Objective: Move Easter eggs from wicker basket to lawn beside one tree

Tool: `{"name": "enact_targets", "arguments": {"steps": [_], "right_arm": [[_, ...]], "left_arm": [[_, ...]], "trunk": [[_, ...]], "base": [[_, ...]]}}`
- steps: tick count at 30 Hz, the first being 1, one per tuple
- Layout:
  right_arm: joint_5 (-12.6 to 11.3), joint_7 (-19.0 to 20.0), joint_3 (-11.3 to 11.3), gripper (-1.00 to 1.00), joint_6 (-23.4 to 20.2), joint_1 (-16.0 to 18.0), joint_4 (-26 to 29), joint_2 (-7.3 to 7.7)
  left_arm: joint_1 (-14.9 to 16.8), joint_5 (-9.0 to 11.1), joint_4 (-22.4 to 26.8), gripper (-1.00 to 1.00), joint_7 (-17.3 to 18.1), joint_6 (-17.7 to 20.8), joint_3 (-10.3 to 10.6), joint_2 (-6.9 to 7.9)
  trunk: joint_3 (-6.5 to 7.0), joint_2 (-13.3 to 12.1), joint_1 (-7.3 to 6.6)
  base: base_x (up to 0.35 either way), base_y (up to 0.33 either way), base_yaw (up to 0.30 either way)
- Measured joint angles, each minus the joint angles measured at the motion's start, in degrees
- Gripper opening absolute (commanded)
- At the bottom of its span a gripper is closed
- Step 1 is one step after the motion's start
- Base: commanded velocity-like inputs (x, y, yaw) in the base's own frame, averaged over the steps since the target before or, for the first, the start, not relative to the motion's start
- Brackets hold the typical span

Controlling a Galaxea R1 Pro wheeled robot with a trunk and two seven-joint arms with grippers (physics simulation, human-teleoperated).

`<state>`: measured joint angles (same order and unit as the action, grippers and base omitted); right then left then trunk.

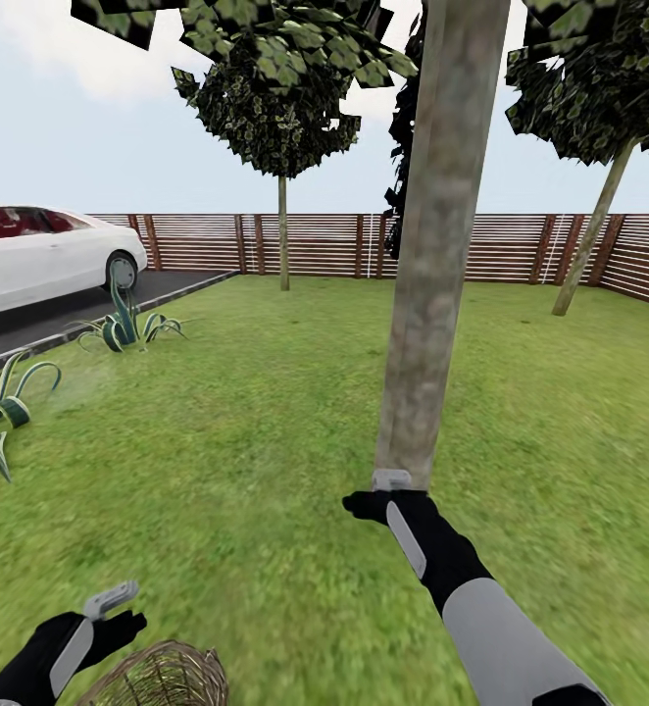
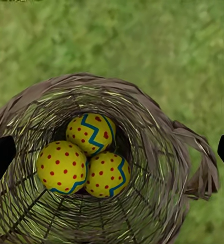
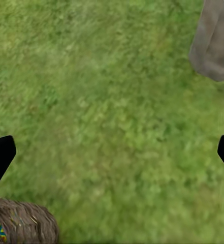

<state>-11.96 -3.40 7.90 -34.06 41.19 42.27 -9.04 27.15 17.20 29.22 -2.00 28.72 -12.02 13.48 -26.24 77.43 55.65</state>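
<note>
All three Easter eggs (image 2: 91, 161) are seen in the wicker basket (image 2: 157, 122) at eight o'clock from the tree (image 1: 432, 294), both hands wide and empty.

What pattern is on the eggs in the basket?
Yellow with red dots and blue-green zigzag bands, clearest on the three Easter eggs in the left wrist view.

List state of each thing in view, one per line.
wicker basket: upright on the lawn, not emptied.
three Easter eggs: all in the basket, touching.
left gripper: open, above the basket.
right gripper: open, empty, over grass near the tree.
</note>
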Motion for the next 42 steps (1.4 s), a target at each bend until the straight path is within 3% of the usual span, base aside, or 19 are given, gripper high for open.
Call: {"name": "enact_targets", "arguments": {"steps": [10, 27, 42], "right_arm": [[-0.04, 0.28, 0.31, 1.00, -0.08, 0.00, 0.34, -0.08], [-0.04, 0.29, 0.32, 1.00, -0.09, 0.00, 0.37, 0.05], [-0.04, 0.31, 0.32, 1.00, -0.09, 0.00, 0.37, 0.08]], "left_arm": [[0.15, -0.05, -1.05, 1.00, -4.09, -5.12, -0.09, -0.02], [0.08, -0.03, -1.13, 1.00, -4.50, -5.34, -0.23, 0.06], [0.06, -0.17, -1.13, 1.00, -3.91, -5.53, -0.25, 0.06]], "trunk": [[0.00, 0.00, 0.00], [0.00, 0.00, 0.00], [-2.69, 6.00, 3.29]], "base": [[0.000, 0.000, 0.000], [0.000, 0.000, 0.000], [0.000, 0.000, 0.000]]}}
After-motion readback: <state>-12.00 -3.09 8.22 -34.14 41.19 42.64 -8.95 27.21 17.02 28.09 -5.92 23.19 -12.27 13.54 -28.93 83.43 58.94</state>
